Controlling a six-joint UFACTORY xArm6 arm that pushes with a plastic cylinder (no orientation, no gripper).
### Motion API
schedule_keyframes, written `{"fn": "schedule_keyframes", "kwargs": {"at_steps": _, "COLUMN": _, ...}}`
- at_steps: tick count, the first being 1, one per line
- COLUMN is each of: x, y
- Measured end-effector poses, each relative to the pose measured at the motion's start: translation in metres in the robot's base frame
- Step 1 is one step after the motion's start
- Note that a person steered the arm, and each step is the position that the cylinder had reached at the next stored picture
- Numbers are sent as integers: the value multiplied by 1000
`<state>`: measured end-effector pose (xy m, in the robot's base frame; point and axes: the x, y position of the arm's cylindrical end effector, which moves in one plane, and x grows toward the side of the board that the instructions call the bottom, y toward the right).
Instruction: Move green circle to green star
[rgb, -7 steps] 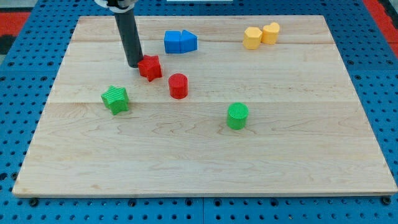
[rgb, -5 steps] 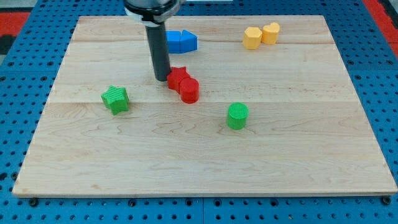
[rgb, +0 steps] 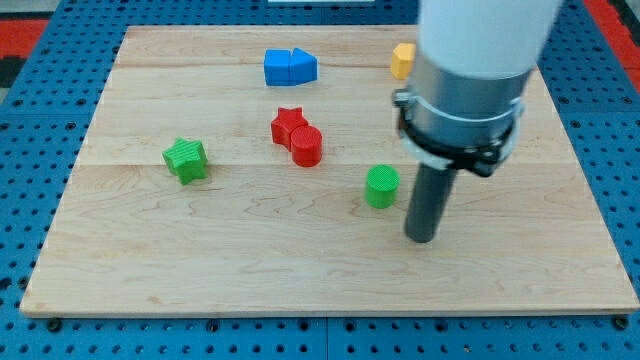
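Note:
The green circle (rgb: 381, 187), a short green cylinder, stands right of the board's middle. The green star (rgb: 186, 159) lies at the view's left, far from it. My tip (rgb: 421, 238) rests on the board just right of and below the green circle, a small gap apart from it. The rod rises to the arm's white and grey body, which fills the view's upper right.
A red star (rgb: 287, 126) and a red cylinder (rgb: 307, 146) touch each other between the two green blocks. Two blue blocks (rgb: 290, 67) sit at the view's top. A yellow block (rgb: 402, 60) shows at the top, partly hidden by the arm.
My tip has left the red star and swung right and down to beside the green circle. The red star and red cylinder, pushed together earlier, now stay still. The arm hides one yellow block.

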<state>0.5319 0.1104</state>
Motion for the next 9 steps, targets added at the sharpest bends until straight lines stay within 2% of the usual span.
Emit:
{"fn": "schedule_keyframes", "kwargs": {"at_steps": 3, "x": -64, "y": -40}}
{"fn": "schedule_keyframes", "kwargs": {"at_steps": 4, "x": -63, "y": -51}}
{"fn": "schedule_keyframes", "kwargs": {"at_steps": 5, "x": -75, "y": -39}}
{"fn": "schedule_keyframes", "kwargs": {"at_steps": 7, "x": -49, "y": -162}}
{"fn": "schedule_keyframes", "kwargs": {"at_steps": 8, "x": -42, "y": -169}}
{"fn": "schedule_keyframes", "kwargs": {"at_steps": 9, "x": -54, "y": -131}}
